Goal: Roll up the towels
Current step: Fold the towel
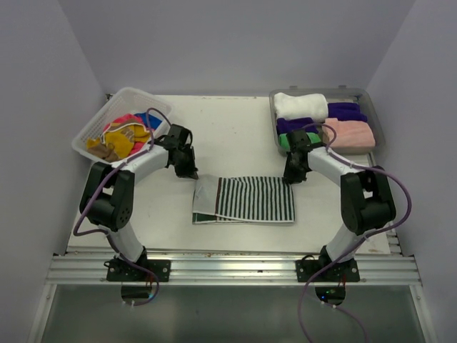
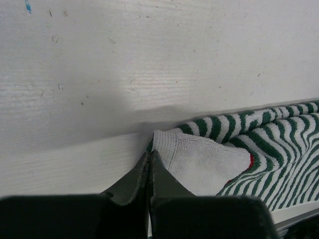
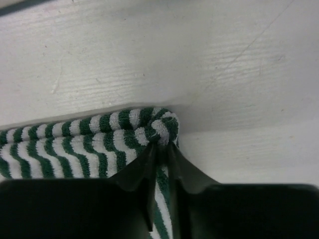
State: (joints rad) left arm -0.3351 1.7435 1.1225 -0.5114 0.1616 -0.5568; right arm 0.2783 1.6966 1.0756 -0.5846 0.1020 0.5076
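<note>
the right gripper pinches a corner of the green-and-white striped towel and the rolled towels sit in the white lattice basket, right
No: the top view shows the rolled towels in the shallow grey plastic tray. The right gripper does pinch the green-and-white striped towel's corner.

Left end effector (image 2: 150, 156) closed tight, right end effector (image 3: 161, 145) clamping

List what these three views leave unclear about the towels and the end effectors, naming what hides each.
Left wrist view: whether the shut left end effector pinches the striped towel; its fingers cover the contact.
Top view: fingertips of the right end effector, under its own wrist.
Top view: the green roll, partly behind that wrist.
Top view: how many loose towels fill the basket; upper ones cover lower ones.
</note>
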